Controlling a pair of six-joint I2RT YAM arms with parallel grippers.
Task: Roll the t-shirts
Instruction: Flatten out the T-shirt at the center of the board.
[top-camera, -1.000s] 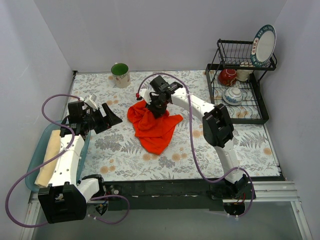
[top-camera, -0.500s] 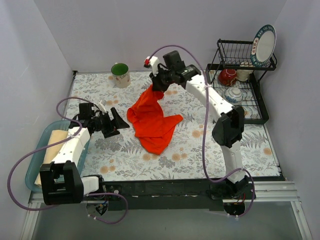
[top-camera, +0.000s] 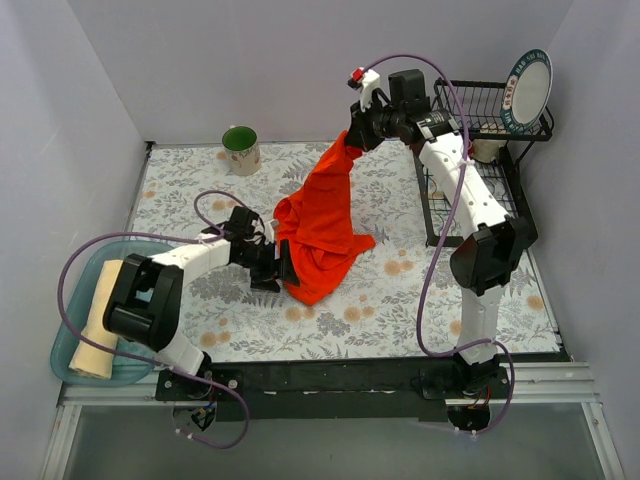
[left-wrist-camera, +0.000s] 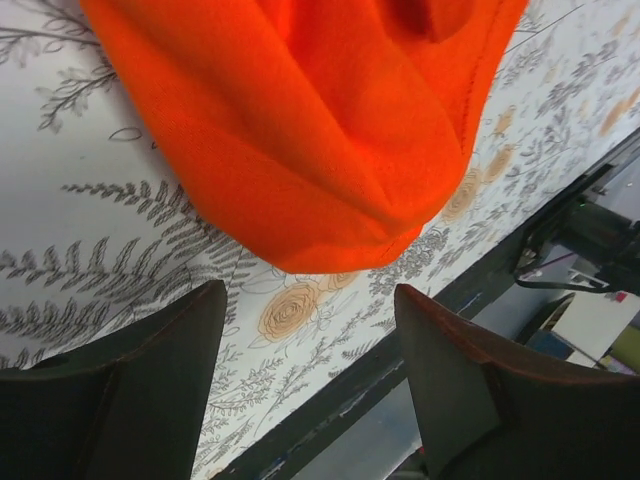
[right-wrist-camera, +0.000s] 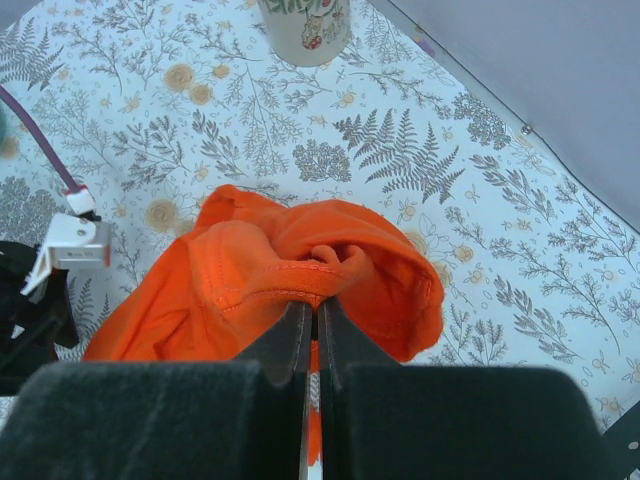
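Observation:
The orange-red t-shirt (top-camera: 325, 225) hangs stretched from my right gripper (top-camera: 357, 140), which is shut on its hemmed edge high above the table's back; the lower part rests on the floral tablecloth. In the right wrist view the jaws (right-wrist-camera: 315, 310) pinch a fold of the shirt (right-wrist-camera: 260, 270). My left gripper (top-camera: 282, 268) is open, low on the table at the shirt's lower left edge. In the left wrist view the shirt's rounded fold (left-wrist-camera: 320, 130) lies just ahead of the open fingers (left-wrist-camera: 150, 370). The cream-yellow t-shirt (top-camera: 95, 325) lies rolled in a blue tub (top-camera: 62, 362) at the left.
A green mug (top-camera: 241, 149) stands at the back left of the table. A black dish rack (top-camera: 478, 170) with bowls and a plate stands at the back right, just beside my raised right arm. The table's front edge (top-camera: 330, 375) is black.
My right gripper has lifted the orange-red shirt up and to the right, stretching it. My left gripper has moved right from near the tub to the shirt's lower left edge.

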